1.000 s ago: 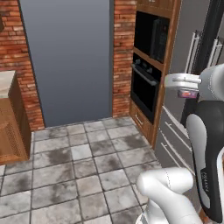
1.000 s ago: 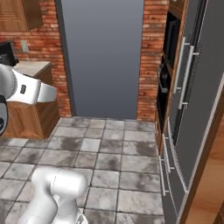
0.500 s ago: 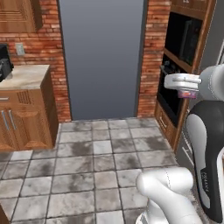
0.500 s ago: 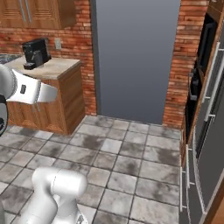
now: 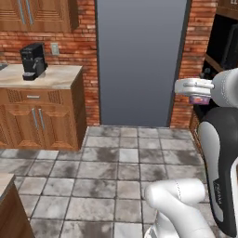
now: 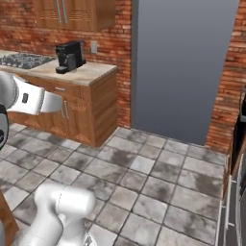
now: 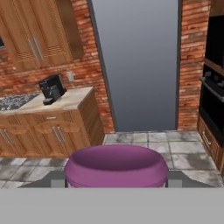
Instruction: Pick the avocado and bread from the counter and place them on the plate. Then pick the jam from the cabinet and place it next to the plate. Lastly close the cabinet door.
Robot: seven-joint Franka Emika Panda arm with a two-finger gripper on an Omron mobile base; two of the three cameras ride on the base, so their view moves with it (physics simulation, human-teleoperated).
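A tall flat grey door (image 5: 142, 60) stands in a red brick wall (image 5: 86, 69); everything else is placed from it. In front of the door, a floor of mottled grey stone tiles (image 5: 107, 172) runs toward the robot.

Left of the door, across a strip of brick, is the end of the counter (image 5: 46, 77), a beige stone top over brown wooden cupboards with metal handles. Above it, also left of the door, brown wall cabinets (image 5: 39, 14) hang on the brick. Right of the door, beyond another strip of brick, a dark built-in oven (image 7: 213, 109) sits in a wooden column.

On the counter, near the end closest to the door, stands a black coffee machine (image 5: 32, 60). Farther from the door along the same top, the right base view shows a dark cooktop (image 6: 23, 60).

The gripper (image 5: 195, 93) hangs in the air in front of the door's right edge, well above the floor. It is closed around the jam jar (image 7: 116, 164), whose round purple lid sits between the two fingers in the hand view. In the left base view the jar shows as a small purple-pink shape just under the white hand, apart from the counter.
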